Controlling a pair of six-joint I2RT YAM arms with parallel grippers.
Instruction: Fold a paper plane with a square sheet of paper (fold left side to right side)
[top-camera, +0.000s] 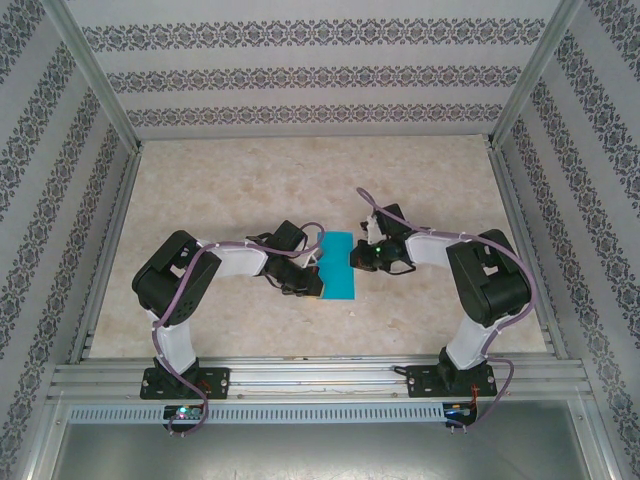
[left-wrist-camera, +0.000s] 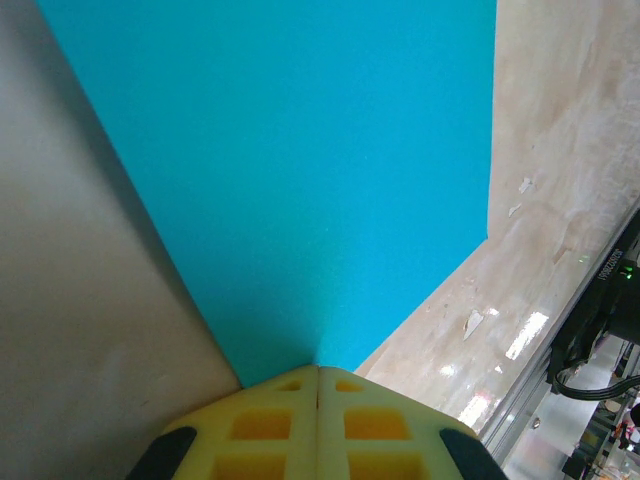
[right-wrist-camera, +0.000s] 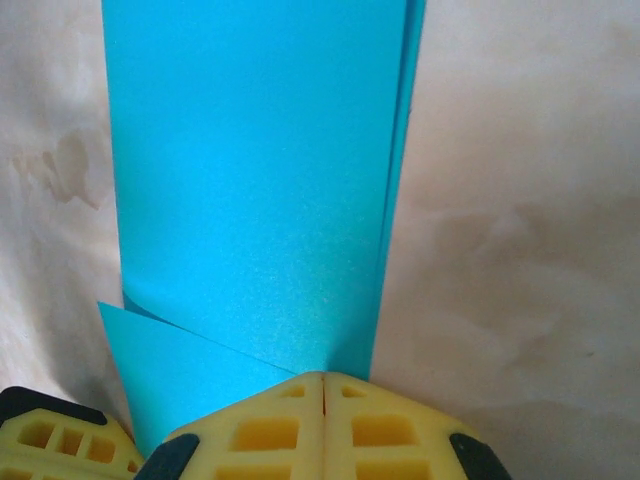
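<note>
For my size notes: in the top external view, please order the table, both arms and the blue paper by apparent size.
1. table
2. left arm and right arm: they look alike, so not ranked
3. blue paper

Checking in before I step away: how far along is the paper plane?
Done: the sheet of paper lies doubled over, two layers showing at the right wrist. In hand: left tool and right tool both pinch its edges. Left: no pointed nose or wings yet.
</note>
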